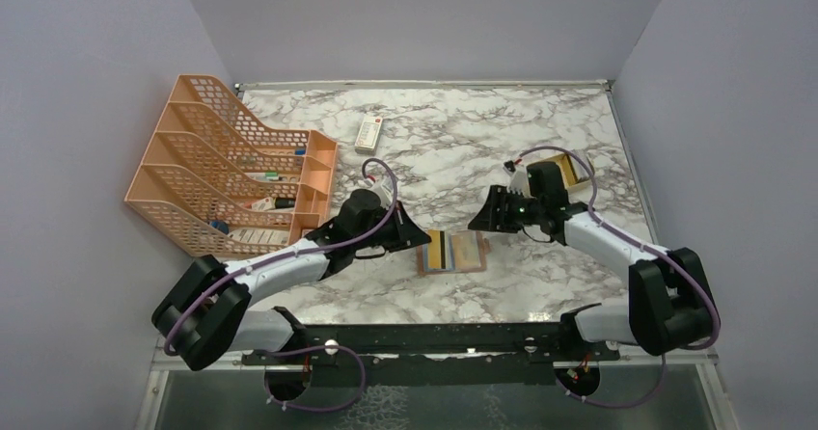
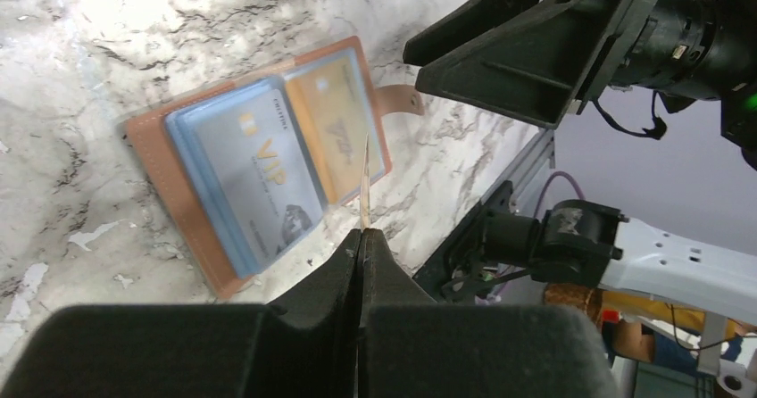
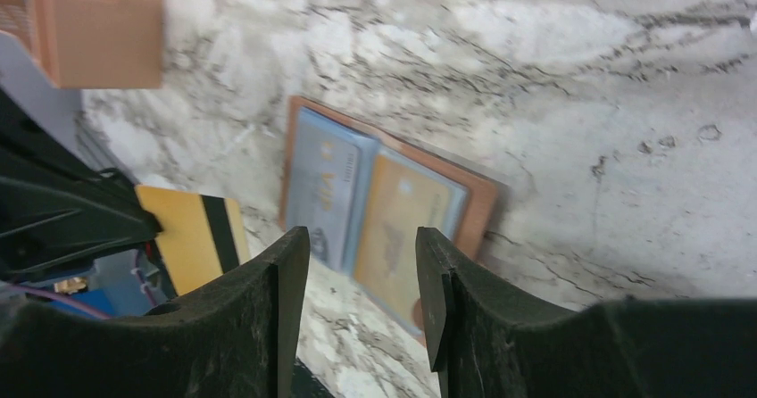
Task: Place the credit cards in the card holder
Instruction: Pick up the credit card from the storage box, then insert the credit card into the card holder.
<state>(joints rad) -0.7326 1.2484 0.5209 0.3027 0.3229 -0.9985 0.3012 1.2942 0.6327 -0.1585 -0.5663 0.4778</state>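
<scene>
The brown card holder [image 1: 479,259] lies open on the marble table between the two arms. In its slots sit a grey VIP credit card [image 2: 259,161] and a gold one [image 2: 335,126]. My left gripper [image 2: 361,233] is shut on a yellow credit card with a black stripe [image 3: 192,233], which the left wrist view shows edge-on [image 2: 364,184] just above the holder's near edge. My right gripper [image 3: 361,246] hovers open and empty over the holder's [image 3: 482,206] right side. From above, the left gripper [image 1: 422,240] and the right gripper [image 1: 475,223] flank the holder.
An orange mesh file rack [image 1: 227,170] stands at the left, its corner in the right wrist view [image 3: 98,23]. A white remote-like item [image 1: 368,133] lies at the back centre. A tan shallow box [image 1: 579,170] sits behind the right arm. Grey walls close three sides.
</scene>
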